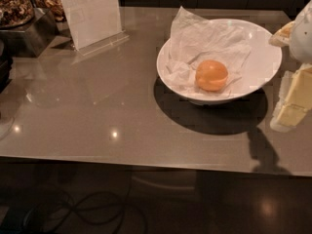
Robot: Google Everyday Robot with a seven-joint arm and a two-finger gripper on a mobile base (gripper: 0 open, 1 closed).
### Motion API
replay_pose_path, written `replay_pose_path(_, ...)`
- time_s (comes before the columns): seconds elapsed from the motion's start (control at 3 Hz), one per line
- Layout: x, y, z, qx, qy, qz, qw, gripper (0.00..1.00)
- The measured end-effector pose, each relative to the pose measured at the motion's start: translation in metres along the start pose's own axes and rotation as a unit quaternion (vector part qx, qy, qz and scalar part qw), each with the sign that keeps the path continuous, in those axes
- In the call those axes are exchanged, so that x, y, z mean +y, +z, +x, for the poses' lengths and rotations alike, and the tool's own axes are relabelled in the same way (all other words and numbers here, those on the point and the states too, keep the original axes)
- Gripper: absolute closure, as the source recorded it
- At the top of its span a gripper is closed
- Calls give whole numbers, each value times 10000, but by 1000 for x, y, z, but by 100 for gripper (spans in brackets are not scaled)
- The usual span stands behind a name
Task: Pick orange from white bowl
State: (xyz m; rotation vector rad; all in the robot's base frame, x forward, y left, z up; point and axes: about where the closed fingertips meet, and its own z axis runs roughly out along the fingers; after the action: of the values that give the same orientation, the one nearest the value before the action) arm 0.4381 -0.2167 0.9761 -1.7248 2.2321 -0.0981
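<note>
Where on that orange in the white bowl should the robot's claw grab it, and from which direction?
Probably across its widest middle, straight down from above. The orange is a smooth ball sitting low on crumpled paper inside the white bowl, whose rim blocks a sideways approach; its top is bare. The gripper sits at the picture's right edge, beside the bowl.

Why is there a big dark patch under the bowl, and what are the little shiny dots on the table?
Camera view: the patch is the shadow of the bowl, falling toward the camera; the dots are lights reflected in the glossy table; the gripper, at the right edge, casts a shadow too.
</note>
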Motion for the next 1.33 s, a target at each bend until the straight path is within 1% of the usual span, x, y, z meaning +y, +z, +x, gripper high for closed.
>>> replay_pose_path(0.33, 0, 0, 0, -1, -1, 0, 10000, 0)
replay_pose_path(0.67, -7, 1, -7, -91, -78, 12, 9999, 0)
replay_pose_path(1.0, -28, 10, -22, -364, -268, -112, 9989, 0)
replay_pose_path(1.33, -55, 23, -41, -670, -393, -235, 9967, 0)
